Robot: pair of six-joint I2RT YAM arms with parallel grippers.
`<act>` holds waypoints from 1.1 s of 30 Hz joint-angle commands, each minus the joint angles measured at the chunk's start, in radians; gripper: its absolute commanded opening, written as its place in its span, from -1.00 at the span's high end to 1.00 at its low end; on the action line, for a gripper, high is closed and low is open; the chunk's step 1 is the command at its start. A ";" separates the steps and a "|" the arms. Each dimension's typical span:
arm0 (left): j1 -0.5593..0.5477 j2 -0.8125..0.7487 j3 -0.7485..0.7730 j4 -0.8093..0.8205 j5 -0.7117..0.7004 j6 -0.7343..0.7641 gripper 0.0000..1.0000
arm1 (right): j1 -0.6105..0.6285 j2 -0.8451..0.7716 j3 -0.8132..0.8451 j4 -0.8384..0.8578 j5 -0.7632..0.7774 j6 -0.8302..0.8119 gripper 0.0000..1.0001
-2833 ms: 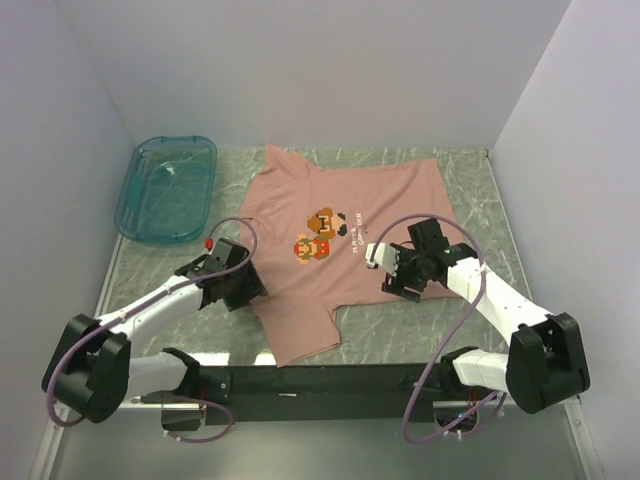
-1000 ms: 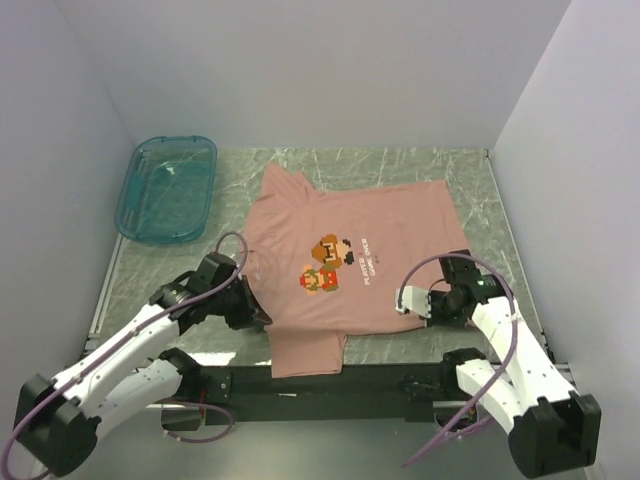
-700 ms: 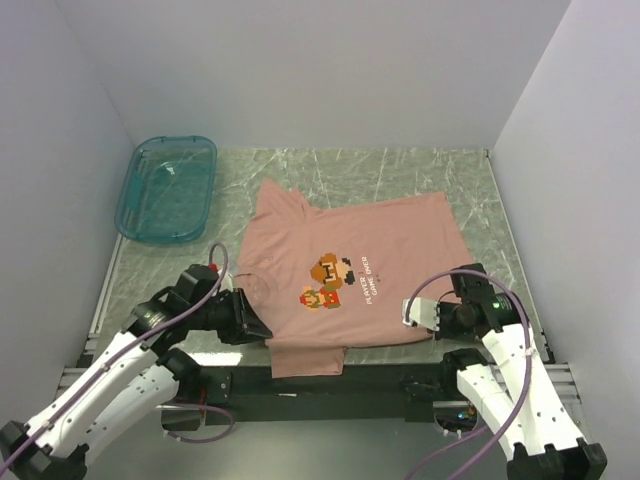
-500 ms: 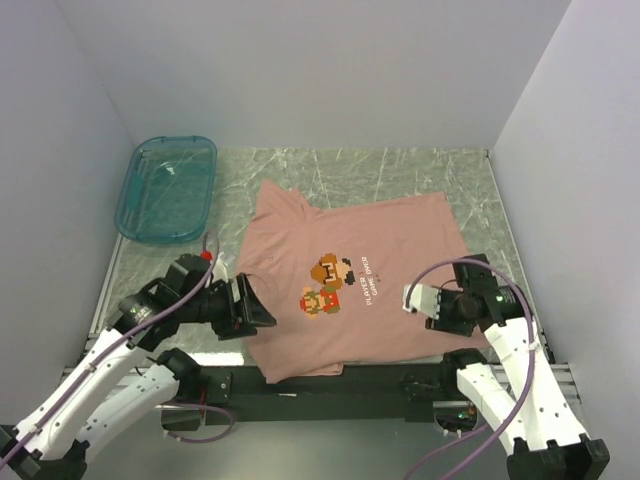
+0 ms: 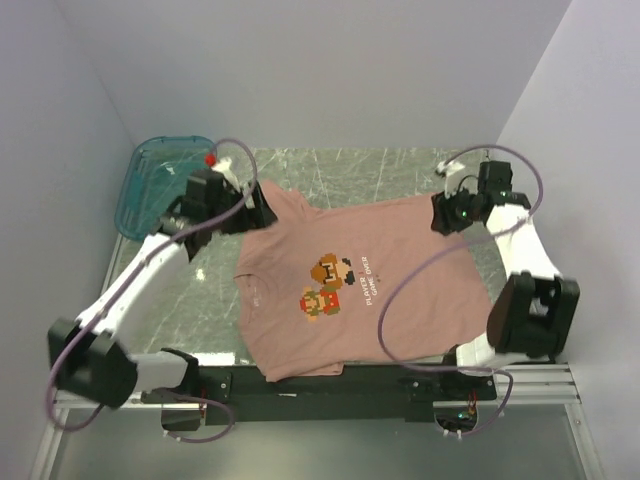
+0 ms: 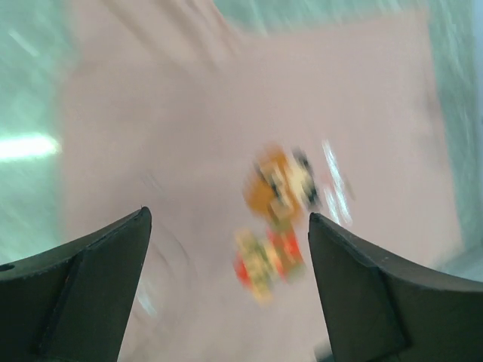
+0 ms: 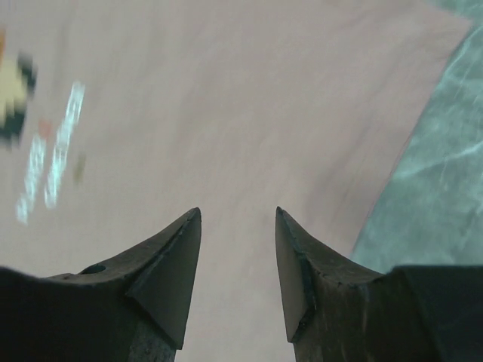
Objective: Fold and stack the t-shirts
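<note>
The dusty-pink t-shirt (image 5: 300,250) lies flat and face up on the marble table, with its pixel-art figure print (image 5: 330,285) and white text showing. Its near edge reaches the table's front edge. My left gripper (image 5: 252,208) is open above the shirt's far left corner. In the blurred left wrist view (image 6: 226,215) its jaws are wide apart over the print (image 6: 275,219), holding nothing. My right gripper (image 5: 442,215) is open above the far right corner. In the right wrist view (image 7: 238,210) it hovers over plain pink cloth (image 7: 226,90) near the shirt's edge.
The translucent teal bin (image 5: 145,175) stands at the far left, partly behind my left arm. Bare marble table (image 5: 360,170) shows beyond the shirt and in the right wrist view (image 7: 445,166). White walls close in the back and both sides.
The shirt was drawn toward the near edge. Both arms then swung from its near corners to its far corners, and both grippers now stand open.
</note>
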 commanded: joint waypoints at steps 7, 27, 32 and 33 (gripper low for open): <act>0.264 0.251 0.101 0.292 0.133 0.145 -0.74 | -0.110 0.455 0.384 0.202 -0.093 0.476 0.06; 0.265 0.273 0.033 0.312 0.195 0.188 -0.69 | -0.139 0.974 1.015 -0.037 0.064 0.515 0.10; 0.265 0.276 0.035 0.314 0.199 0.185 -0.68 | -0.139 1.023 1.085 -0.135 0.052 0.482 0.12; 0.265 0.274 0.036 0.312 0.198 0.186 -0.68 | -0.137 1.031 1.092 -0.138 0.053 0.485 0.12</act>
